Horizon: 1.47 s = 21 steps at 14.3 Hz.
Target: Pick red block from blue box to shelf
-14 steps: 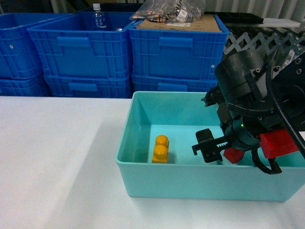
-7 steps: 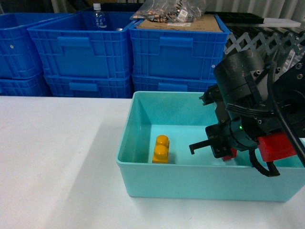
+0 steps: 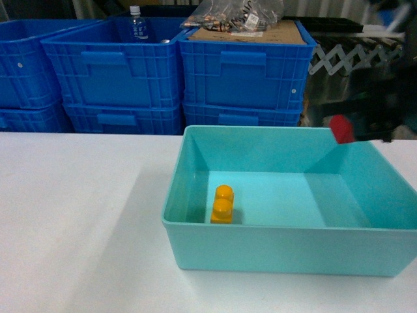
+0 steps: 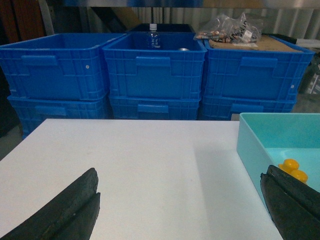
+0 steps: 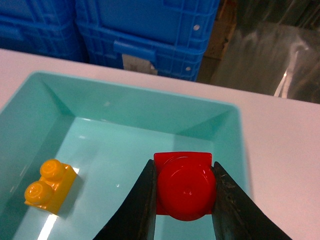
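I hold the red block [image 5: 185,187] between my right gripper [image 5: 183,200] fingers [image 5: 142,200] — both dark fingers press its sides, stud facing the wrist camera. It hangs above the blue box [image 5: 150,107], over the right part of its floor. In the head view the block [image 3: 341,128] is a red blur above the box's [image 3: 273,251] far right corner, and the arm around it is smeared dark, so I cannot make out its shape there.

A yellow-orange two-stud brick [image 3: 222,203] lies on the box floor, left of centre, near the front wall (the only thing resting inside).

My left gripper [image 4: 190,210] sits over the white table [image 4: 130,170], its two dark fingers [image 4: 65,210] spread wide apart with nothing between them; the box's left wall shows just at the right of that view.

The table [image 3: 71,222] is plain white and matte, and the box casts a soft shadow on it to the left. Behind it stand stacked dark blue ribbed crates [image 3: 244,72] — one holds a clear bottle [image 3: 133,21], another carries cardboard with a plastic bag of small things [image 3: 238,14] on top. To the right, a grey scissor-lattice barrier [image 3: 348,55] is visible.
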Tool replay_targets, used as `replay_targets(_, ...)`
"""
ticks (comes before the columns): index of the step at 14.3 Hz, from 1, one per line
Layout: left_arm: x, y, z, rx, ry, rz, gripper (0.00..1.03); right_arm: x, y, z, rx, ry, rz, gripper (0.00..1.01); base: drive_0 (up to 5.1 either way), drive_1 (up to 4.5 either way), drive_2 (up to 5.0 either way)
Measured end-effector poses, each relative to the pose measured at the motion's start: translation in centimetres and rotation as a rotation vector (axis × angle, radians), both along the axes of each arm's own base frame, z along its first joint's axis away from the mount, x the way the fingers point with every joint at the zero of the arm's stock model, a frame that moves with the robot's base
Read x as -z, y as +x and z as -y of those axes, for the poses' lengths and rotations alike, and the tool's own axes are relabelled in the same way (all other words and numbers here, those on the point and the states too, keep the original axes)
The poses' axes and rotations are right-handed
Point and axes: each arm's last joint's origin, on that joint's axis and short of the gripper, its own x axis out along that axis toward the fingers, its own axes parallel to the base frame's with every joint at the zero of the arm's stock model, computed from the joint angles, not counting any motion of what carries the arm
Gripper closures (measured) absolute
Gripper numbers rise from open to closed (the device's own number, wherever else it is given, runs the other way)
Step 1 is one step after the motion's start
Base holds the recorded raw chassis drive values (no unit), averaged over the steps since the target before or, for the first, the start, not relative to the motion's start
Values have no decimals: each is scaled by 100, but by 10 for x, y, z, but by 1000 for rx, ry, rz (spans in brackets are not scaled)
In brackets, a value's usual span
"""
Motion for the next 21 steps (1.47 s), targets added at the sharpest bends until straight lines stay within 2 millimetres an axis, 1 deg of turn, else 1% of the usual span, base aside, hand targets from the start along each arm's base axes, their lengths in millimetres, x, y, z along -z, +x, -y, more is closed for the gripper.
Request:
replay_targets(1, 0, 0, 0, 0, 0, 0, 5, -15, -22, 15, 22, 18, 55, 79, 0, 0, 0)
replay_targets(2, 0, 0, 0, 0, 0, 0, 5, -26, -48, 29, 36, 35, 104, 79, 0, 0, 0)
replay_targets(3, 0, 0, 0, 0, 0, 0, 5, -32, -73, 37, 61, 30, 201, 79, 0, 0, 0)
replay_targets(4, 0, 0, 0, 0, 0, 0, 5, -37, -106, 43, 91, -17, 320, 79, 0, 0, 0)
replay_targets(5, 0, 0, 0, 0, 0, 0, 5, -34, -138, 44, 87, -64, 419, 79, 0, 0, 0)
replay_targets(6, 0, 0, 0, -1, 0, 0, 5, -29, -153, 46, 72, -92, 449, 79, 0, 0, 0)
replay_targets(7, 0, 0, 0, 0, 0, 1, 5, -30, -154, 47, 87, -115, 461, 79, 0, 0, 0)
replay_targets(9, 0, 0, 0, 0, 0, 0, 5, -26, -152, 47, 84, -146, 434, 79, 0, 0, 0)
replay_targets(12, 0, 0, 0, 0, 0, 0, 5, -27, -153, 48, 83, -151, 442, 79, 0, 0, 0)
replay_targets(17, 0, 0, 0, -3, 0, 0, 5, -27, -153, 47, 78, -155, 442, 79, -171, -171, -171)
replay_targets(19, 0, 0, 0, 0, 0, 0, 5, -22, -158, 57, 59, -26, 448, 79, -140, -140, -140)
replay_targets(21, 0, 0, 0, 0, 0, 0, 5, -6, -167, 69, 85, 53, 436, 79, -71, -71, -71)
